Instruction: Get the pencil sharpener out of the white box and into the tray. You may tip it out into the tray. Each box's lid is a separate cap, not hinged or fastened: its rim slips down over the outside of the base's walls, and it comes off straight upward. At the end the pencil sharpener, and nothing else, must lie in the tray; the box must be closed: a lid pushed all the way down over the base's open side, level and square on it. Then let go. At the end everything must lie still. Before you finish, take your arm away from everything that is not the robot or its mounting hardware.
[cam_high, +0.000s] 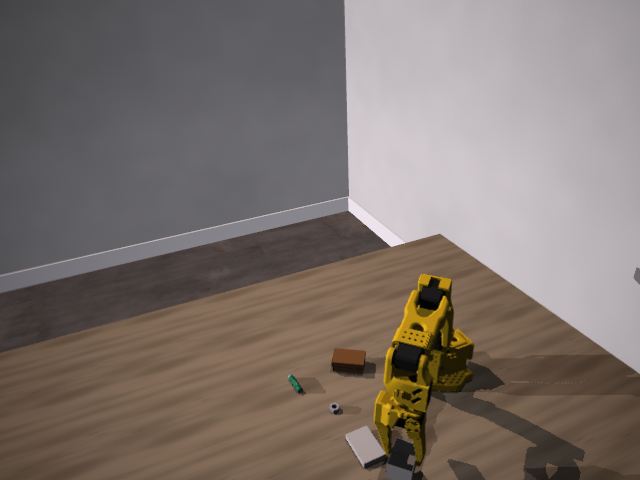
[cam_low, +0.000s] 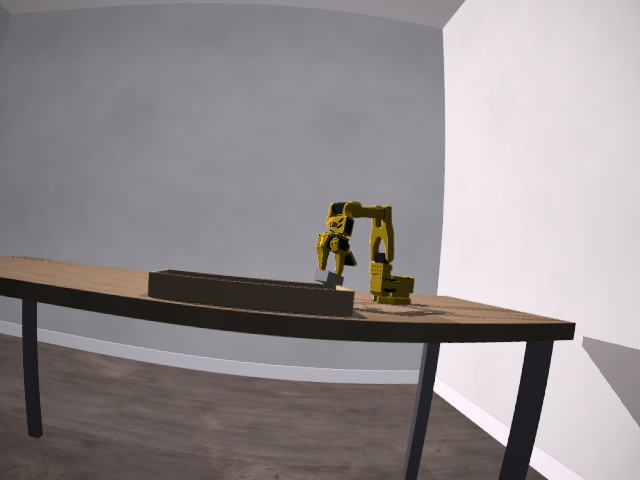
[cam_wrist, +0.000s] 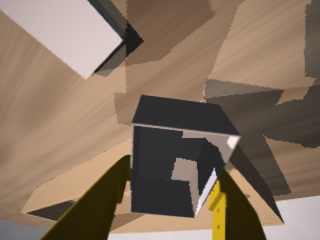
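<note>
My gripper (cam_high: 404, 457) (cam_low: 330, 273) (cam_wrist: 172, 180) is shut on the white box's base (cam_high: 400, 469) (cam_low: 324, 277) (cam_wrist: 175, 110), one finger at each side. The base is lifted and tilted, its open side towards the wrist camera and upward; no sharpener shows in the part of the inside that I see. The white lid (cam_high: 365, 445) (cam_wrist: 65, 35) lies flat on the table beside it, off the base. The wooden tray (cam_low: 248, 297) (cam_wrist: 90, 172) is beyond the base in the wrist view; its floor is mostly hidden. The pencil sharpener cannot be made out in any view.
A brown block (cam_high: 348, 357), a green cylinder (cam_high: 295, 383) and a small grey ring-like piece (cam_high: 334, 408) lie on the table, beyond the lid in the top view. The tray's long wall runs along the table's front edge in the exterior view.
</note>
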